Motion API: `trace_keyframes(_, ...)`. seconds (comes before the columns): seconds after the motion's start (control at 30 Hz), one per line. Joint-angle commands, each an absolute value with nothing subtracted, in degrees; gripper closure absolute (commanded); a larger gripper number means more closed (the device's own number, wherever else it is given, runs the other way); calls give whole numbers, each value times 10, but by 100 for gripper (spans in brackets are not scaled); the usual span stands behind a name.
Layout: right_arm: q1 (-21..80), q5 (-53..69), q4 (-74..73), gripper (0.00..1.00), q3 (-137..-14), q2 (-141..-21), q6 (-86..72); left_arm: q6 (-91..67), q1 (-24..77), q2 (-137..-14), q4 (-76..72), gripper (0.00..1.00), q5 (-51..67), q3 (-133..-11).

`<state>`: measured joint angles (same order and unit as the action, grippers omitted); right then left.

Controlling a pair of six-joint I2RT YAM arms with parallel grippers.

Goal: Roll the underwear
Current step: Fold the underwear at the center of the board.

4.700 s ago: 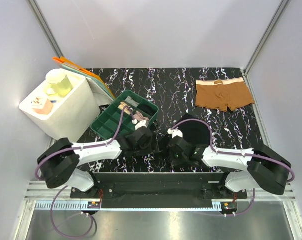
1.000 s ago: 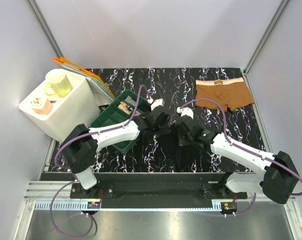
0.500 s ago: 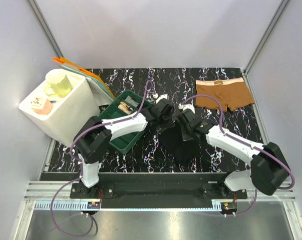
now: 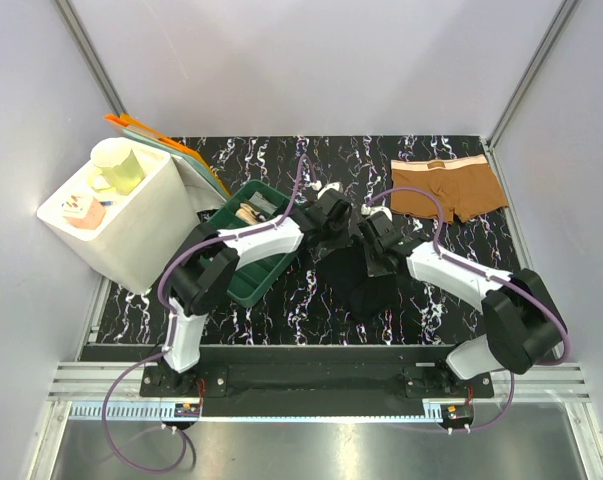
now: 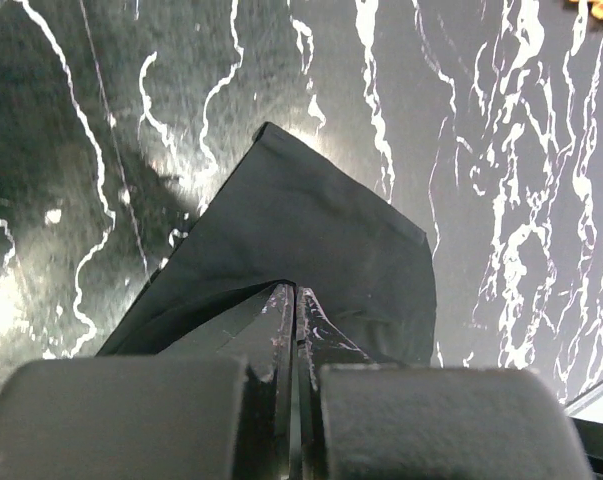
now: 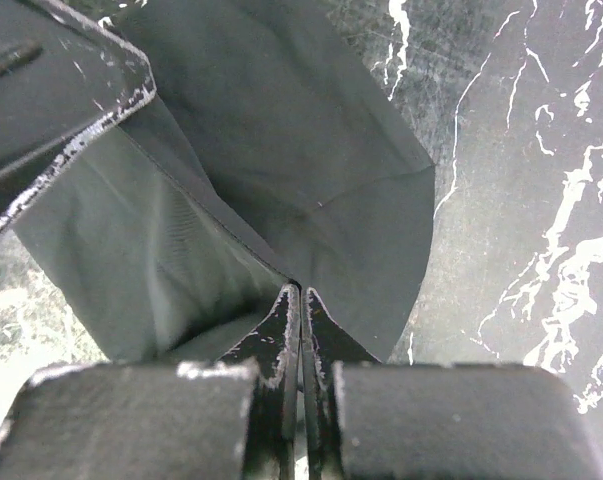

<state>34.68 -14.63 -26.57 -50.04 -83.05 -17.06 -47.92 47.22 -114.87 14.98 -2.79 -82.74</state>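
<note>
From above, you have open table (image 4: 301, 165) along the far edge — a green tray (image 4: 249, 282) crowds the left. Black underwear (image 4: 369, 285) sits mid-table; brown underwear (image 4: 446, 190) lies far right. Left wrist: left gripper (image 5: 294, 300) pinches the black fabric. Right wrist: right gripper (image 6: 301, 295) pinches it too.

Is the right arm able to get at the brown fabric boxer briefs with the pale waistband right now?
Probably not yet: the right gripper is shut on the black fabric boxer briefs. Once released, nothing stands between it and the brown boxer briefs.
</note>
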Motion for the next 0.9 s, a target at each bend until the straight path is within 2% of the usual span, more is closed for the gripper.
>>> trace_keyframes(0.0, 335, -134, -249, 100, -519, -834, -162, -465, 463, -1165, 135, 100, -14, -864)
trace_keyframes(0.4, 334, -92, -270, 100, -557, -791, -169, -460, 460, -1129, 136, 100, -4, -860)
trace_keyframes(0.87, 332, -134, -289, 100, -579, -800, -149, -458, 459, -1148, 148, 100, -5, -914)
